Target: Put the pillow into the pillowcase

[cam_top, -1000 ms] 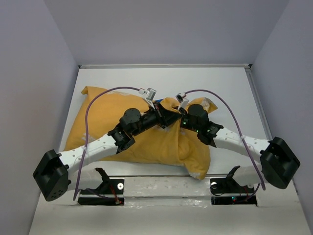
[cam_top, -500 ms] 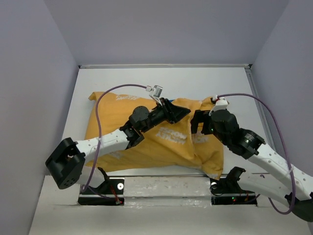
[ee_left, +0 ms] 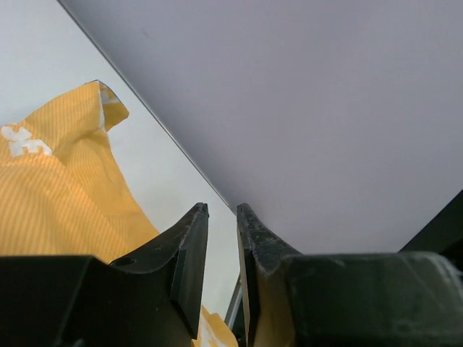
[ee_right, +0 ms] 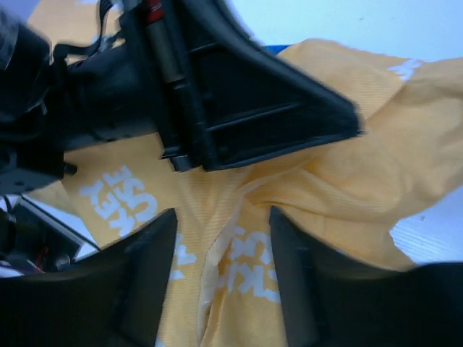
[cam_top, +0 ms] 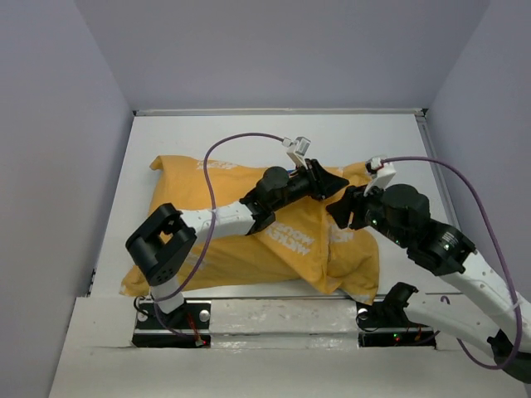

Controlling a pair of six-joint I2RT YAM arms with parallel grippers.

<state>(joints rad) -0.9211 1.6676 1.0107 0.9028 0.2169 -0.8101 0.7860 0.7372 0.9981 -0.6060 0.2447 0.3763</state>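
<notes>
The pillowcase (cam_top: 207, 195) lies plump on the table, mustard-yellow face up with white lettering. A sliver of blue shows at its far edge (ee_right: 271, 49). No white of the pillow shows in any view. My left gripper (cam_top: 338, 179) hovers over the pillowcase's right end and points at the right wall. Its jaws (ee_left: 222, 210) stand a narrow gap apart with nothing between them, and yellow cloth (ee_left: 51, 188) lies below to the left. My right gripper (cam_top: 338, 212) is just beside it, open (ee_right: 223, 213) above a fold of the lettered cloth (ee_right: 362, 166) and holding nothing. The left gripper (ee_right: 289, 123) crosses the right wrist view.
Grey walls close the table (cam_top: 249, 133) at the back and on both sides, with a metal rail along the right edge (cam_top: 438, 174). Purple cables (cam_top: 241, 139) arch over both arms. A shiny mounting plate (cam_top: 282, 315) runs along the near edge.
Both grippers drew away from the bunched cloth at the middle and moved right. The left arm swung far across. The pillowcase settled flatter and shifted slightly right.
</notes>
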